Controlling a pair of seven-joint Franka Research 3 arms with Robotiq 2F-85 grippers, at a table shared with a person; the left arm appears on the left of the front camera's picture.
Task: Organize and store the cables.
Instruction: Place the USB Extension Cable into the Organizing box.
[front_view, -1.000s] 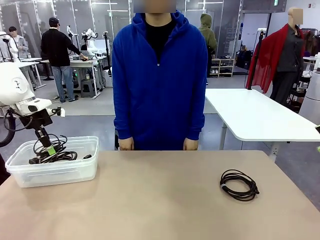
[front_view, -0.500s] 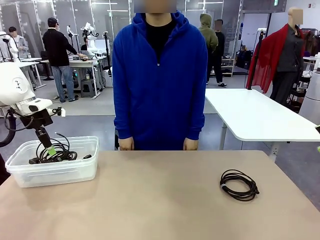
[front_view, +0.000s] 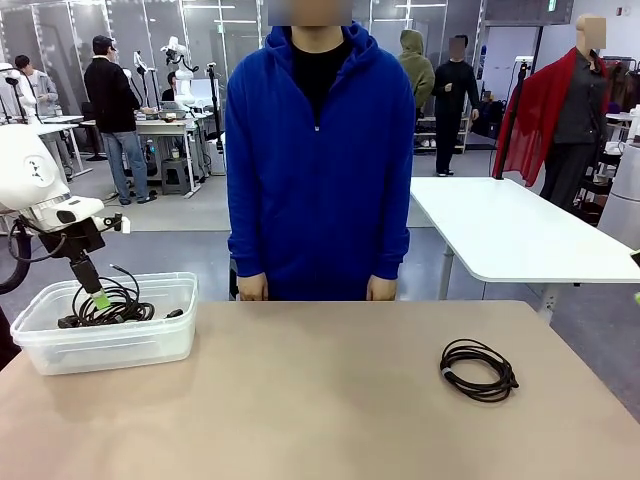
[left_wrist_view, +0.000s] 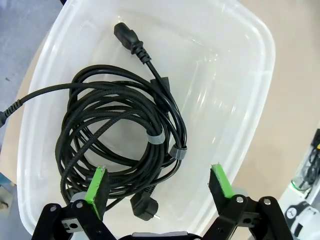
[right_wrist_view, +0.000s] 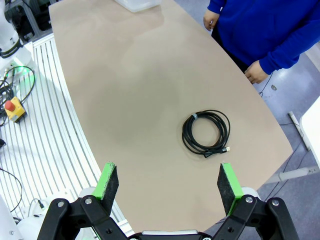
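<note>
Black coiled cables (left_wrist_view: 122, 135) lie in a clear plastic bin (front_view: 110, 345) at the table's left, seen there too as a dark heap of cables (front_view: 110, 305). My left gripper (left_wrist_view: 159, 186) hangs open just above them, holding nothing; from the front, my left gripper (front_view: 98, 298) dips into the bin. One more coiled cable (front_view: 479, 369) lies alone on the table's right side. My right gripper (right_wrist_view: 167, 184) is open high over the table, and that coiled cable (right_wrist_view: 206, 132) lies well ahead of it.
A person in a blue hoodie (front_view: 318, 160) stands at the far edge with both hands hanging at the table's rim. The bin's rim (left_wrist_view: 260, 90) surrounds my left fingers. Bare tabletop (front_view: 320, 400) stretches between bin and lone coil.
My left gripper has opened and let a cable coil drop into the bin, where the heap has settled. The right arm and the lone coil have not moved.
</note>
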